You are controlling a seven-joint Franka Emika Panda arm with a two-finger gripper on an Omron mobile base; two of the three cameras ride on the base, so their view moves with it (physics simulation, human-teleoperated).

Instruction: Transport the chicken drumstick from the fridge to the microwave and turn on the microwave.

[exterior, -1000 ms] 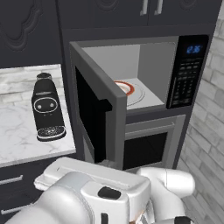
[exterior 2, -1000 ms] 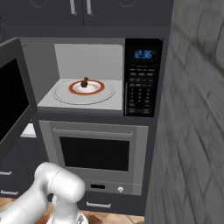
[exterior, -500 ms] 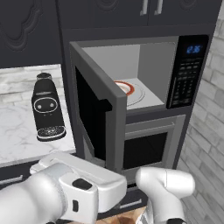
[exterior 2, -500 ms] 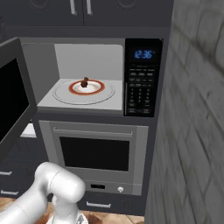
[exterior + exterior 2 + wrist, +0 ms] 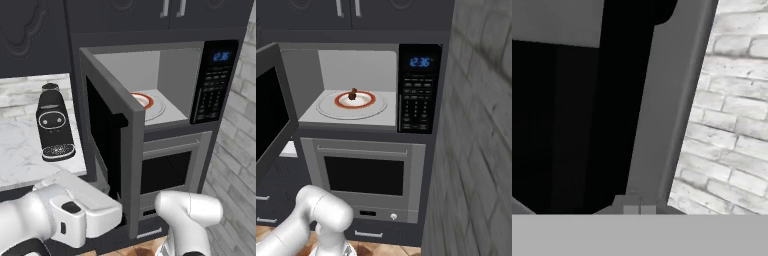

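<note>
Drumstick on a plate: the chicken drumstick (image 5: pixel 353 94), a small dark-brown lump, lies at the centre of a red-ringed white plate (image 5: pixel 371 99) on the round glass turntable (image 5: pixel 328 110) inside the microwave (image 5: pixel 421 50). The microwave's door (image 5: pixel 129 150) stands swung wide to the left of the cavity, its dark window facing out. Right of the cavity, the black keypad panel (image 5: pixel 417 106) carries a lit blue display (image 5: pixel 420 62). The gripper (image 5: pixel 639 209), its jaws pressed together and empty, sits close against a grey surface beside a whitish brick wall (image 5: pixel 732 125), well apart from the drumstick. Below the microwave sits a grey oven (image 5: pixel 366 175); left of the door, a black coffee machine (image 5: pixel 53 122) stands on the marble counter (image 5: pixel 20 155).
</note>
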